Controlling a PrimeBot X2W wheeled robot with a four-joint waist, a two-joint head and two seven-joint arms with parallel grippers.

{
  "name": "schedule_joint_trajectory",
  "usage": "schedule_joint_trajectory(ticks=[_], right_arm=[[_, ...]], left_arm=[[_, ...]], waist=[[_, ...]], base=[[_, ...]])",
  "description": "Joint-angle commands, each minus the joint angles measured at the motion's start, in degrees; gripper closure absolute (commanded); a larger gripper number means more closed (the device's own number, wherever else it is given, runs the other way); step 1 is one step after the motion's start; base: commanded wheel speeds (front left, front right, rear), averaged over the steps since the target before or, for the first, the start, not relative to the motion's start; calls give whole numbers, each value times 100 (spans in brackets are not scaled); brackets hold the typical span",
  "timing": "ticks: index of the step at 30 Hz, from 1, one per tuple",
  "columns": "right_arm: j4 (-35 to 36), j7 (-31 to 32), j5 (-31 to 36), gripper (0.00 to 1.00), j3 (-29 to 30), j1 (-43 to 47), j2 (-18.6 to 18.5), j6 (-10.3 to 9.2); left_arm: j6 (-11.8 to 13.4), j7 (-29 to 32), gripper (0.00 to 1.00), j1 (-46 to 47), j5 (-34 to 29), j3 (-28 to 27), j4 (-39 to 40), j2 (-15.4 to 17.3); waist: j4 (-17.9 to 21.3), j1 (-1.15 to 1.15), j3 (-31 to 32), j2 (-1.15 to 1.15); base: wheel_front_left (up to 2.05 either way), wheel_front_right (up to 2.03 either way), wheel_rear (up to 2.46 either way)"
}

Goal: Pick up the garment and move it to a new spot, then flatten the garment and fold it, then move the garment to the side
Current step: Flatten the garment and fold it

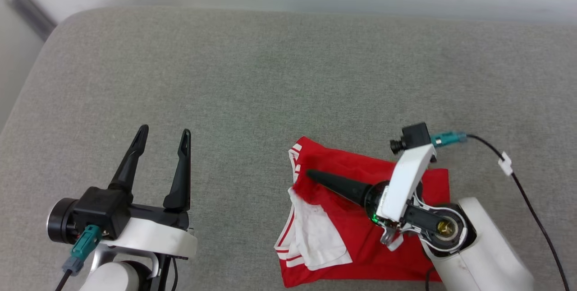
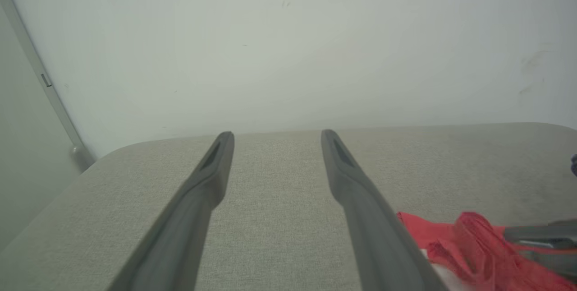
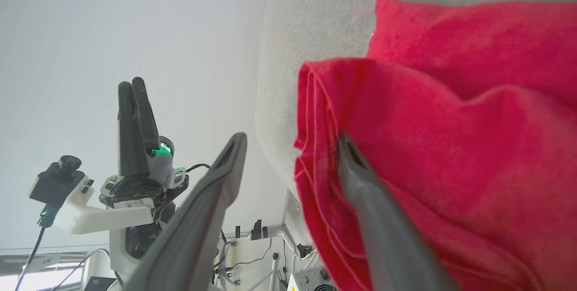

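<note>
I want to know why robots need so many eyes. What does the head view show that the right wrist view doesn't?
Head view: the white sleeve with striped trim, and the right arm's small camera. Right wrist view: cables and a stand beyond the table edge. Both: the red shirt, the grey table and the left gripper, jaws open.

left claw point(image 1: 164, 130) spread wide; right claw point(image 3: 292, 139) parted too
</note>
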State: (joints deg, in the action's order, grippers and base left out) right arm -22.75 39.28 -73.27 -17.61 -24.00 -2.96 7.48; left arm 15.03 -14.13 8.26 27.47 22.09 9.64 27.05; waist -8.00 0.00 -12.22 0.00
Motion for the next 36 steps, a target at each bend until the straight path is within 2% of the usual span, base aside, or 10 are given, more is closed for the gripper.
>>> schedule_joint_trajectory(ticks=[1, 5, 8, 10, 12, 16, 20, 24, 29, 36], right_arm=[[273, -67, 127, 0, -106, -77, -56, 2], [1014, -445, 929, 0, -431, -9, -441, 1], [1422, -890, 1772, 0, -525, 122, -769, 1], [1563, -1197, 2442, 0, -426, 203, -1000, 1], [1631, -1422, 3016, 0, -240, 354, -1081, 1], [1723, -1819, 4193, 0, 449, 707, -1210, 1], [1943, -2305, 5110, 0, 1282, 1073, -1100, 1], [2268, -3103, 5687, 0, 1907, 1389, -861, 1], [2635, -3773, 6074, 0, 2023, 1723, -542, 1], [2971, -3691, 6279, 0, 1988, 2377, -358, 1]], left_arm=[[-19, -31, 0, 25, 3, -6, -21, 2], [24, -31, 0, -30, -16, -11, -42, 10], [51, -37, 0, -63, -13, -23, -59, 13], [61, -42, 0, -75, -3, -32, -70, 4], [89, -49, 0, -93, 3, -38, -88, -11], [148, -69, 0, -198, 37, -104, -159, -41], [196, -78, 0, -318, 22, -176, -232, -96], [222, -99, 0, -427, -12, -257, -313, -149], [218, -109, 0, -587, -57, -354, -412, -176], [249, -113, 0, -811, -112, -361, -471, -152]], waist=[[52, 0, 48, 0], [148, 0, 127, 0], [226, 0, 176, 0], [280, 0, 197, 0], [336, 0, 212, 0], [474, 0, 252, 0], [582, 0, 321, 0], [667, 0, 439, 0], [761, 0, 671, 0], [773, 0, 1042, 0]], base=[[0, 0, 0], [0, 0, 0], [0, 0, 0], [0, 0, 0], [0, 0, 0], [0, 0, 0], [0, 0, 0], [0, 0, 0], [0, 0, 0], [0, 0, 0]])
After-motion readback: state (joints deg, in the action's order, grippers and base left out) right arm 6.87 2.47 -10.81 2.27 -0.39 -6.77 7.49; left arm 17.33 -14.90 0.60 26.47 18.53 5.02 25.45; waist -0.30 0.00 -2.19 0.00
